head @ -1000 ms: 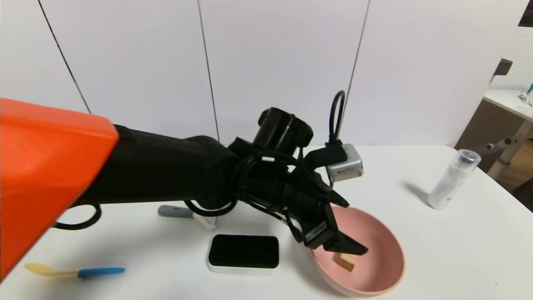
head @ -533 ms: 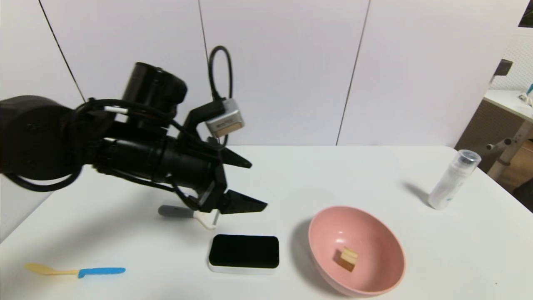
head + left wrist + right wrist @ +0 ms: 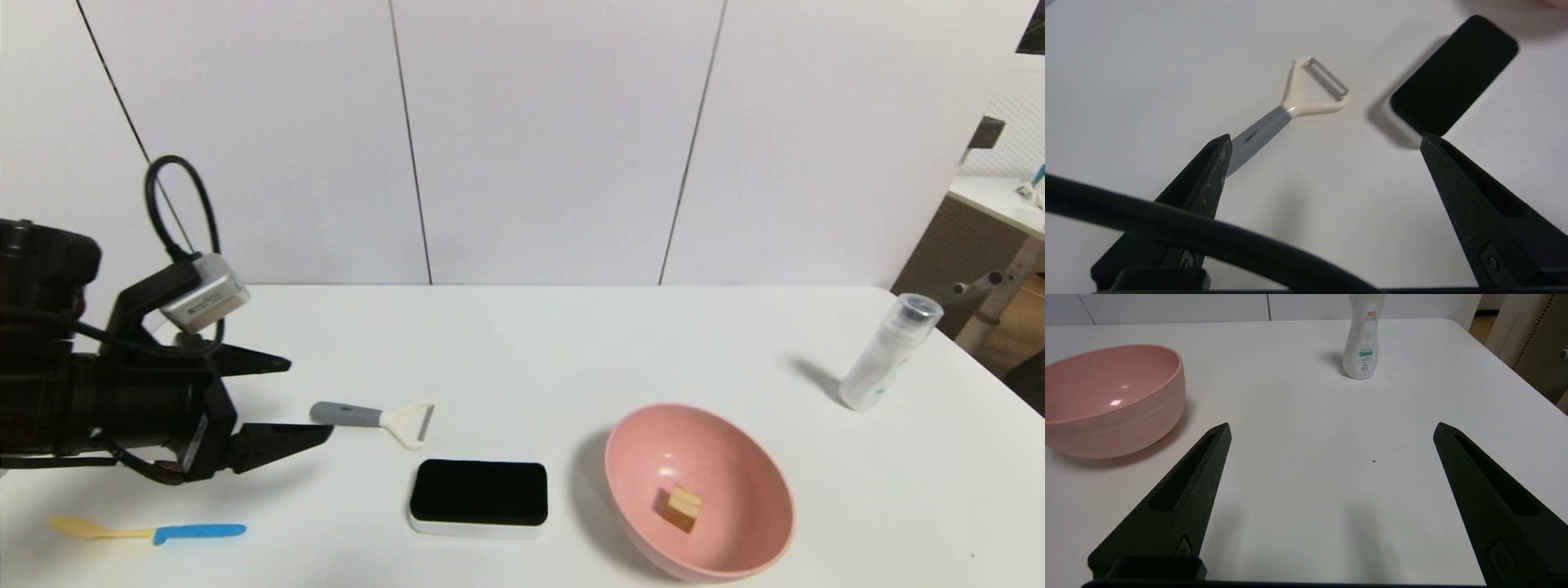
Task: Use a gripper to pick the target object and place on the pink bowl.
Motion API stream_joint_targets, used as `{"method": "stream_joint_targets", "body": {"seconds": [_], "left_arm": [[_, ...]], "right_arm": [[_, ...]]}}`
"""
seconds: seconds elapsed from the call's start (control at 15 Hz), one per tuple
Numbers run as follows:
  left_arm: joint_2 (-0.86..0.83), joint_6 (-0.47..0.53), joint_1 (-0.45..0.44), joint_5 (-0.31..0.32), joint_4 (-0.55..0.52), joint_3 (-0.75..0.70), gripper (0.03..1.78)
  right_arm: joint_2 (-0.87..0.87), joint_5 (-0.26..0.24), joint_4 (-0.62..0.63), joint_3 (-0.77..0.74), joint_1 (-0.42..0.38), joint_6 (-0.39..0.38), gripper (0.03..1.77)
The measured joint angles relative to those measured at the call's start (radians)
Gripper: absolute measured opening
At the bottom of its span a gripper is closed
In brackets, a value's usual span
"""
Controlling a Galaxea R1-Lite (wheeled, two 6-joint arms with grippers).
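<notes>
The small light-brown wooden cube, the target object [image 3: 680, 506], lies at the bottom of the pink bowl [image 3: 739, 461] on the front right of the white table. My left gripper [image 3: 310, 398] hangs open and empty over the table's left side, well clear of the bowl. In the left wrist view, the left gripper [image 3: 1325, 138] has nothing in its grip, with the grey peeler handle showing at one fingertip. The right wrist view shows my right gripper [image 3: 1332, 426] open and empty above the table, with the pink bowl [image 3: 1110, 400] off to one side. The right arm does not show in the head view.
A grey-handled peeler [image 3: 371, 416] [image 3: 1298, 106] lies just beyond the left fingertips. A black-topped white block [image 3: 478, 494] [image 3: 1453, 75] sits between peeler and bowl. A yellow and blue spoon [image 3: 147, 531] lies at the front left. A white bottle [image 3: 890, 351] [image 3: 1363, 339] stands at the right.
The left gripper let go of the cube in the bowl, opened wider, and pulled back up and leftwards across the table. The cube stays in the bowl.
</notes>
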State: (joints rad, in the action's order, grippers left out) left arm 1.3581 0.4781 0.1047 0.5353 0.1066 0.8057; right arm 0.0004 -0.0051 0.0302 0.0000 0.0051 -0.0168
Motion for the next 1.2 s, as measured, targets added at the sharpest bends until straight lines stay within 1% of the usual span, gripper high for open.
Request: {"method": "stream_joint_targets", "body": {"seconds": [0.13,0.27,0.4,0.53,0.67,0.8,0.93,1.07,1.2], "left_arm": [[-0.084,-0.016,-0.094,-0.009,-0.016,-0.057,1.67],[-0.189,-0.064,-0.180,-0.011,-0.050,-0.128,1.67],[-0.306,-0.145,-0.241,-0.014,-0.107,-0.214,1.68],[-0.435,-0.242,-0.273,-0.042,-0.162,-0.288,1.69],[-0.562,-0.298,-0.292,-0.082,-0.189,-0.331,1.69],[-0.681,-0.330,-0.298,-0.113,-0.196,-0.358,1.69],[-0.807,-0.346,-0.297,-0.158,-0.197,-0.394,1.69],[-0.919,-0.351,-0.267,-0.214,-0.196,-0.441,1.69],[-1.010,-0.353,-0.194,-0.297,-0.191,-0.493,1.69]], "right_arm": [[0.000,0.000,0.000,0.000,0.000,0.001,1.71],[0.000,0.000,0.000,0.000,0.000,0.000,1.71],[0.000,0.000,0.000,0.000,0.000,0.001,1.71],[0.000,0.001,0.000,0.000,0.000,0.001,1.71],[0.000,0.000,0.000,0.000,0.000,0.001,1.71],[0.000,0.000,0.000,0.000,0.000,0.000,1.71],[0.000,0.000,0.000,0.000,0.000,0.001,1.71],[0.000,0.000,0.000,0.000,0.000,0.001,1.71],[0.000,0.000,0.000,0.000,0.000,0.001,1.71]]}}
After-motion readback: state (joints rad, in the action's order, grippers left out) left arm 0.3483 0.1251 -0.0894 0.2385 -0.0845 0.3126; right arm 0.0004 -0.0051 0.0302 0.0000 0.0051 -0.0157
